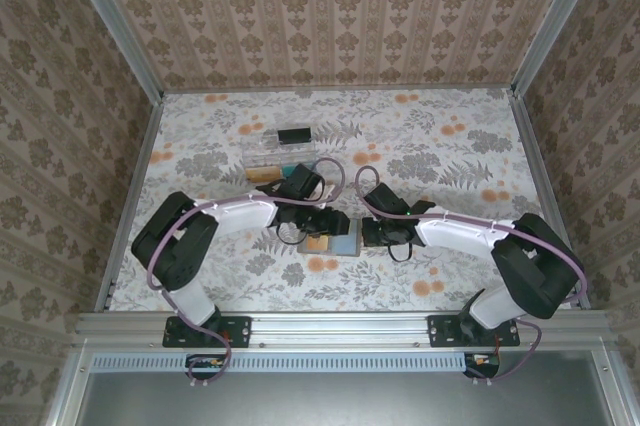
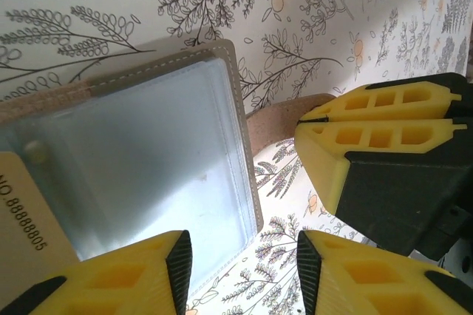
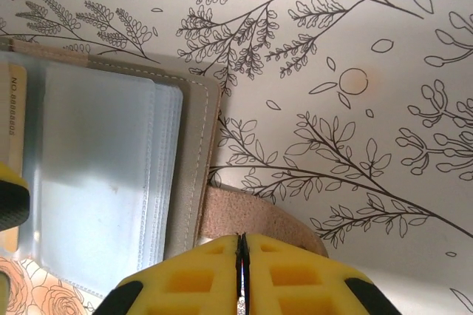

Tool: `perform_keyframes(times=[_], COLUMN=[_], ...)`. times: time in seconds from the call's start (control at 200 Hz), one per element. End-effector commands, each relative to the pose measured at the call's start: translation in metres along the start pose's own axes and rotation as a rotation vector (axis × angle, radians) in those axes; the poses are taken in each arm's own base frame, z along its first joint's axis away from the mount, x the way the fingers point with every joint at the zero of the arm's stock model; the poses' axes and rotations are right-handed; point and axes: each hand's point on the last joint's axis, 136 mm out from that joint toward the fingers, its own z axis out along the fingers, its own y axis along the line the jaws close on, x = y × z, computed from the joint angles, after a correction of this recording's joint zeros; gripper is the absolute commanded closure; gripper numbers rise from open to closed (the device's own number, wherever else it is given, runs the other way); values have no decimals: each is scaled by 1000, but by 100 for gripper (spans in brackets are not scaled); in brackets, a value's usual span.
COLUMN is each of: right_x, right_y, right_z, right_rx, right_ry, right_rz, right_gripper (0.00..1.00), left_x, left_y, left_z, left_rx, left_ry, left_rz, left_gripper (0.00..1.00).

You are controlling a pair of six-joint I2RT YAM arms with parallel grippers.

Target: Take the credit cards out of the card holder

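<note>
The card holder (image 1: 338,244) lies open on the floral table between my two grippers. Its grey-blue clear pockets (image 2: 148,152) face up inside a taupe border (image 3: 194,160). A yellow-orange credit card (image 2: 22,245) printed with a number sits in the left pocket (image 1: 317,244). My left gripper (image 2: 244,263) is open, and its fingers straddle the holder's near right corner without touching it. My right gripper (image 3: 242,271) is shut on the holder's brown strap (image 3: 251,215), just right of the holder's edge; its yellow fingers (image 2: 384,119) are visible in the left wrist view.
A clear plastic tray (image 1: 262,151) stands behind the holder, with a black item (image 1: 293,134) in it and a brown piece (image 1: 265,174) at its near edge. Patterned walls enclose the table on three sides.
</note>
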Motion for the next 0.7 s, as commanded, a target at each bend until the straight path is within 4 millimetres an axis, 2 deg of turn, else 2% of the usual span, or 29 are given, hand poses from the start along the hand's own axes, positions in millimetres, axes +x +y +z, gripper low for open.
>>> perform_keyframes(times=[0.0, 0.145, 0.19, 0.31, 0.4, 0.695], right_x=[-5, -14, -16, -21, -22, -20], right_y=[6, 28, 36, 56, 69, 96], right_z=[-6, -11, -13, -14, -11, 7], right_rx=[-22, -101, -131, -204, -260, -379], right_ry=[-10, -21, -21, -13, 7, 79], right_rz=[12, 7, 4, 5, 23, 80], right_gripper=[86, 84, 84, 83, 83, 83], left_x=[-3, 0, 1, 8, 12, 23], left_y=[3, 22, 30, 53, 67, 82], left_z=[-21, -43, -47, -56, -57, -43], left_rx=[-10, -53, -75, -114, -134, -138], left_ry=[-45, -91, -102, -122, -121, -93], left_rz=[-4, -35, -48, -98, -125, -161], left_gripper=[58, 64, 69, 92, 100, 100])
